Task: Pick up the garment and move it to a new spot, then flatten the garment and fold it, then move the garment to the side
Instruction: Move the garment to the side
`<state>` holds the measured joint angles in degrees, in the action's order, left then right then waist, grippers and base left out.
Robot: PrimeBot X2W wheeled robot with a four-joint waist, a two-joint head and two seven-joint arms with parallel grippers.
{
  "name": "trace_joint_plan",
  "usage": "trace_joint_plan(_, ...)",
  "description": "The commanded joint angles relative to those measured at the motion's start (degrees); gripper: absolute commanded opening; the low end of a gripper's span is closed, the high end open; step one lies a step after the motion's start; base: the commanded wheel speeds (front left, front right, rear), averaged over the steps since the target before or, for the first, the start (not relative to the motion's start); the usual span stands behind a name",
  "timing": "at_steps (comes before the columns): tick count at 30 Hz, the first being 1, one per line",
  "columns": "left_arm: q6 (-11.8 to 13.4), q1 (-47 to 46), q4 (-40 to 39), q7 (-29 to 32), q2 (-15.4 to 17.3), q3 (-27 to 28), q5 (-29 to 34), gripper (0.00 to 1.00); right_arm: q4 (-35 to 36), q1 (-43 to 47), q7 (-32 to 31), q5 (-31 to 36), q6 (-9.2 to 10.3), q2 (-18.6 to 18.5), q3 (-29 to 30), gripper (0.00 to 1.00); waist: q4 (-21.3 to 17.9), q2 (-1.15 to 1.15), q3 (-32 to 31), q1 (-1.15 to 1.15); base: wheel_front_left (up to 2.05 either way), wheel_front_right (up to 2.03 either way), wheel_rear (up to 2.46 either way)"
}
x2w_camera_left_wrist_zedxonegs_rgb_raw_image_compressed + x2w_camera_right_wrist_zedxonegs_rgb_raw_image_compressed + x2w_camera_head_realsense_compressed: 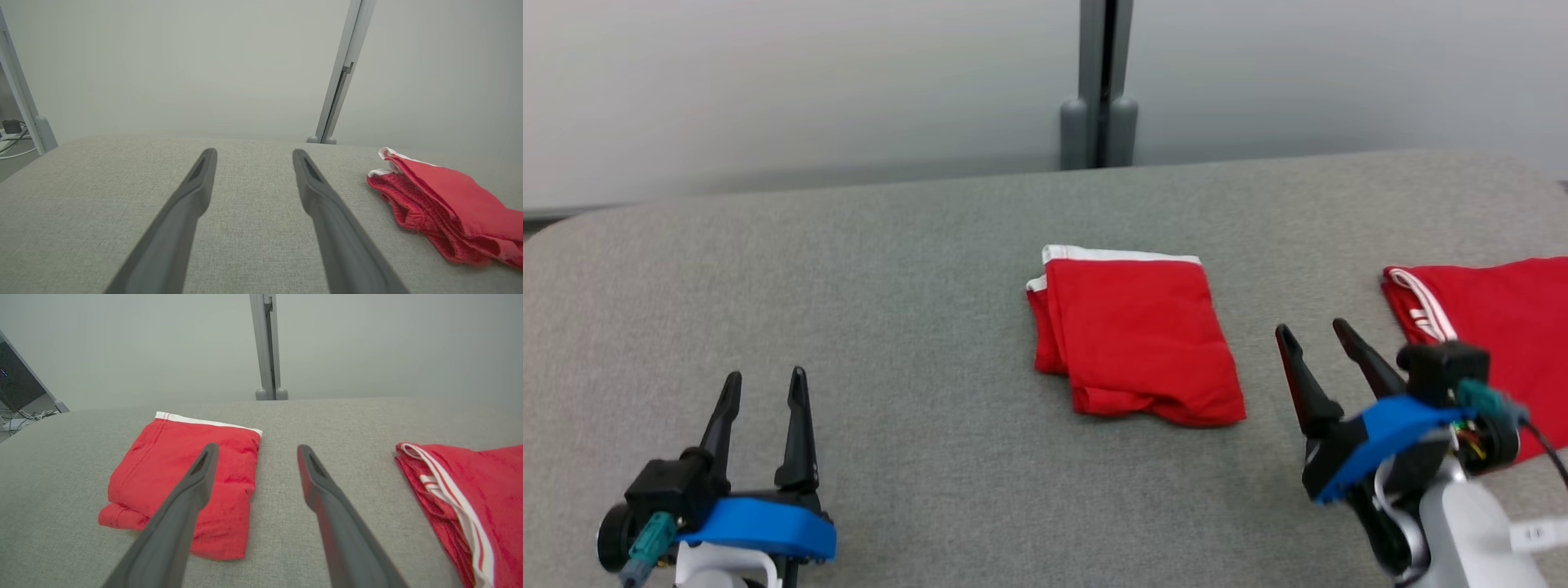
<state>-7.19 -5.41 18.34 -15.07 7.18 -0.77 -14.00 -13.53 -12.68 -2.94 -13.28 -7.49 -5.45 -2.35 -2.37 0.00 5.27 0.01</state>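
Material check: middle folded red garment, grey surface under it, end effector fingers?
Folded red garment: soft knit-looking cloth, matte; looped texture at the folded edges, white band along one edge.
Grey surface: woven or felt-like textile cover, matte, flecked weave.
End effector fingers: smooth dark matte, likely moulded plastic; material not certain.

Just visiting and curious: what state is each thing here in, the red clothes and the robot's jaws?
Red cloth garment with white waistband: folded, lying flat, untouched.
Red cloth garment with white stripes: lying at right, partly out of frame.
Left gripper: jaws open, empty.
Right gripper: jaws open, empty.
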Motion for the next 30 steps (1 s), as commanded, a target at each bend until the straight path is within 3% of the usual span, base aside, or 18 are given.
trace_joint_plan(1,-0.3,-1.1,-0.5,-0.1,0.5,-0.2,0.4,1.0,-0.7,-2.6,-2.6,-0.6,-0.02,0.4,0.3,1.0,2.1,0.0,2.5,-0.01,0.0,0.0,0.0)
trace_joint_plan(9,-0.4,-5.2,-1.4,-0.1,0.6,-2.3,0.9,1.0,-11.9,-16.6,-19.9,1.1,-0.01,2.3,6.1,1.0,5.8,0.0,7.6,-0.01,0.0,0.0,0.0)
trace_joint_plan(14,-0.4,-6.8,-1.3,-0.1,0.5,-3.2,0.5,1.0,-20.9,-21.3,-24.8,3.0,-0.01,2.5,10.2,1.0,7.9,0.0,9.0,-0.01,0.0,0.0,0.0)
trace_joint_plan(17,-0.4,-6.3,-1.2,-0.1,0.6,-3.2,0.3,1.0,-25.3,-23.1,-26.9,0.7,-0.02,2.6,8.9,1.0,8.5,0.0,9.2,-0.01,0.0,0.0,0.0)
trace_joint_plan(18,-0.4,-5.9,-1.2,-0.1,0.7,-3.2,0.2,1.0,-26.3,-23.5,-27.5,-0.3,-0.02,2.6,7.6,0.91,8.5,0.0,9.2,-0.01,0.0,0.0,0.0)
trace_joint_plan(19,-0.4,-5.9,-1.2,-0.1,0.7,-3.2,0.2,1.0,-26.3,-23.5,-27.5,-0.3,-0.02,2.6,7.6,0.91,8.5,0.0,9.2,-0.01,0.0,0.0,0.0)
trace_joint_plan(20,-0.4,-5.6,-1.2,-0.1,0.8,-3.0,0.1,1.0,-26.7,-23.7,-27.8,-1.2,-0.02,2.6,5.9,0.25,8.3,0.0,9.2,-0.01,0.0,0.0,0.0)
trace_joint_plan(21,-0.4,-5.4,-1.2,-0.1,0.8,-2.7,0.0,1.0,-26.8,-24.0,-27.9,-2.1,-0.02,2.6,4.3,0.0,8.0,0.0,9.1,-0.01,0.0,0.0,0.0)
trace_joint_plan(25,-0.4,-4.5,-1.5,-0.1,1.0,-1.9,0.0,1.0,-24.3,-25.5,-27.1,-1.1,-0.01,1.9,-0.7,0.0,5.8,0.0,8.5,-0.01,0.0,0.0,0.0)
trace_joint_plan(30,-0.4,-4.0,-2.4,-0.1,1.0,-1.1,0.1,1.0,-18.6,-26.8,-30.2,-2.7,-0.01,-2.9,-9.5,0.0,1.0,0.0,7.3,-0.01,0.0,0.0,0.0)
